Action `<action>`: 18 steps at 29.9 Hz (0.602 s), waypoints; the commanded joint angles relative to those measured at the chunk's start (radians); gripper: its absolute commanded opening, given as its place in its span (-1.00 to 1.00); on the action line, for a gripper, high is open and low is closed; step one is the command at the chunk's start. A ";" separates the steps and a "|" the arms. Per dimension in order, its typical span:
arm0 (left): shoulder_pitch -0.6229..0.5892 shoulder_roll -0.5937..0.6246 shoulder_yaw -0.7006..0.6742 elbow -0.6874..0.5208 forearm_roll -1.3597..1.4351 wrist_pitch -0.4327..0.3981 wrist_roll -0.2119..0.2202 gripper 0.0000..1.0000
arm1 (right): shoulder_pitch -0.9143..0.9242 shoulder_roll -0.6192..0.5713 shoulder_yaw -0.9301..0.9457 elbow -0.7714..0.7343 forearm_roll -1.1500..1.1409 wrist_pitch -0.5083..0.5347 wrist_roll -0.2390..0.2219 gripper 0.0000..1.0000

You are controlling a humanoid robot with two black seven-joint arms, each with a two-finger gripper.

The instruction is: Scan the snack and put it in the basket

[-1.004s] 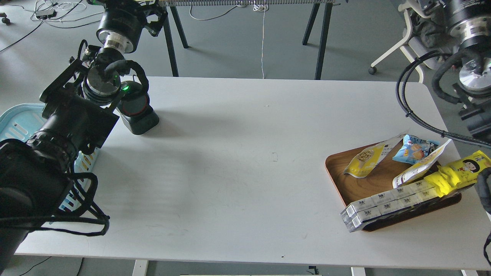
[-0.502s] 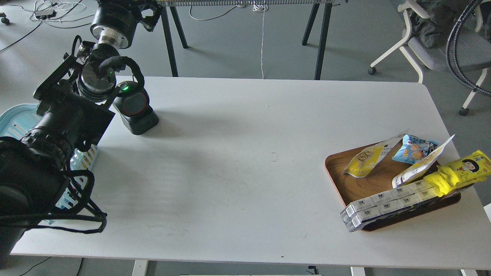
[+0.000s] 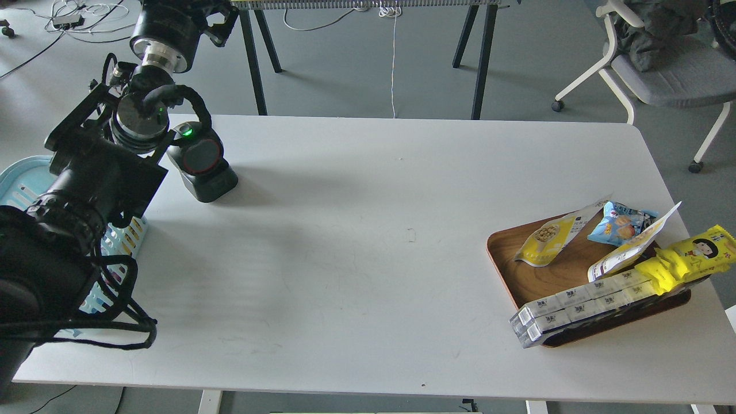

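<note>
The snack [image 3: 546, 240] lies on the brown wooden tray [image 3: 540, 282] at the right of the frame, leaning on the tray's upper left part. It is yellow and white with round beans on the front. A blue snack bag [image 3: 620, 223] lies just beside it to the right, then a white packet [image 3: 632, 244] and a long yellow packet with a cartoon face [image 3: 693, 257]. A row of clear boxes [image 3: 575, 307] sits along the tray's lower edge.

The light blue basket [image 3: 17, 178] is at the far left of the bench [image 3: 368, 241], mostly hidden under the black left arm [image 3: 86, 184]. A black scanner with a green light [image 3: 201, 162] stands in the upper left, just beside that arm. I cannot tell if the left fingers are wide or narrow, because they are hidden at the top edge. The right arm is out of the picture
</note>
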 commanded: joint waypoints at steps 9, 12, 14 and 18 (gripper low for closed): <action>0.000 -0.006 -0.001 0.000 0.000 0.001 -0.001 0.99 | 0.188 -0.002 -0.364 0.196 -0.549 -0.145 0.012 0.90; 0.000 -0.005 -0.001 0.000 0.000 0.003 -0.001 0.99 | 0.211 -0.007 -0.442 0.247 -0.660 -0.203 0.012 0.88; 0.000 -0.003 -0.001 0.000 0.000 0.003 -0.001 0.99 | 0.214 -0.024 -0.485 0.300 -0.712 -0.225 0.012 0.87; 0.001 -0.002 -0.001 0.000 0.000 0.001 -0.001 0.99 | 0.208 -0.041 -0.585 0.376 -0.838 -0.236 0.012 0.87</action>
